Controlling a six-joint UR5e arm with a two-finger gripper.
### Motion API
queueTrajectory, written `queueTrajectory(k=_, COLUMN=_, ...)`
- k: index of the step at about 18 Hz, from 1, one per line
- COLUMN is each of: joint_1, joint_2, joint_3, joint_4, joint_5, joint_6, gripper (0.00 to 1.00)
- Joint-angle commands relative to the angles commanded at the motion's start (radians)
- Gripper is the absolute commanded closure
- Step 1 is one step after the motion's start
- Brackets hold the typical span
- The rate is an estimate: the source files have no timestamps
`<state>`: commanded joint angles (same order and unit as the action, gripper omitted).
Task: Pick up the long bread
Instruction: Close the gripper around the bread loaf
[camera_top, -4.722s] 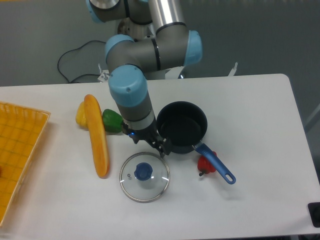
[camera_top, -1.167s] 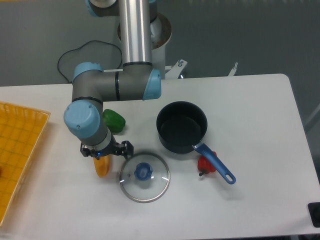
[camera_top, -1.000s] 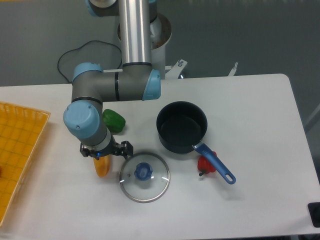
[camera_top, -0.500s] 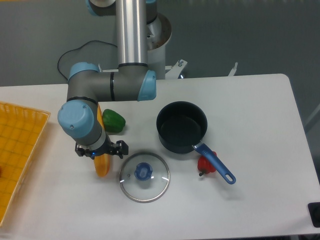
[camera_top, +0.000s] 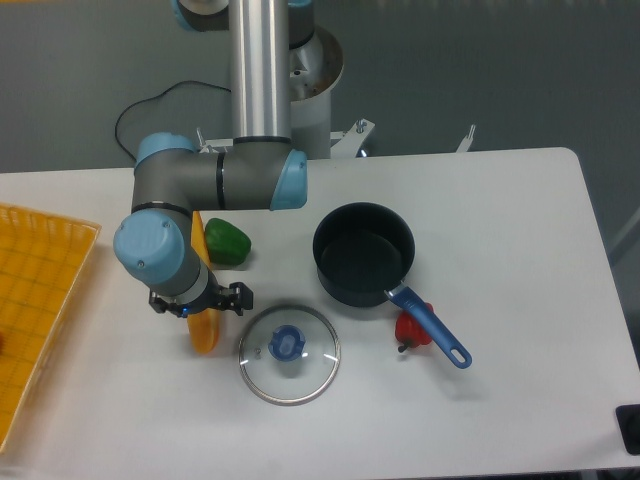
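The long bread (camera_top: 204, 332) lies lengthwise on the white table; only its orange-yellow near end and a sliver (camera_top: 197, 232) by the arm's elbow show. The wrist covers the rest. My gripper (camera_top: 197, 303) hangs straight over the bread's lower half. Its black finger links stick out wide on both sides of the loaf, so it looks open and astride the bread. The fingertips themselves are hidden under the wrist.
A green pepper (camera_top: 227, 242) lies just right of the arm. A glass lid with a blue knob (camera_top: 289, 352) sits right of the bread's end. A dark pot with a blue handle (camera_top: 363, 252), a red pepper (camera_top: 411, 329) and a yellow basket (camera_top: 30, 300) are also on the table.
Since 4.7 s ago the arm has swung left from the pot to above the bread. Over the last second the wrist has shifted slightly left. The bread lies in the same place.
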<state>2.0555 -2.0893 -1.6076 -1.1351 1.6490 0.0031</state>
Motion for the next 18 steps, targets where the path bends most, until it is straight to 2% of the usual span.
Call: queueTrajectory(k=18, joint_1=-0.012, joint_2=-0.031, joint_3=0.018, joint_4=0.000, joint_5=0.000, joint_6=0.005, gripper=0.00)
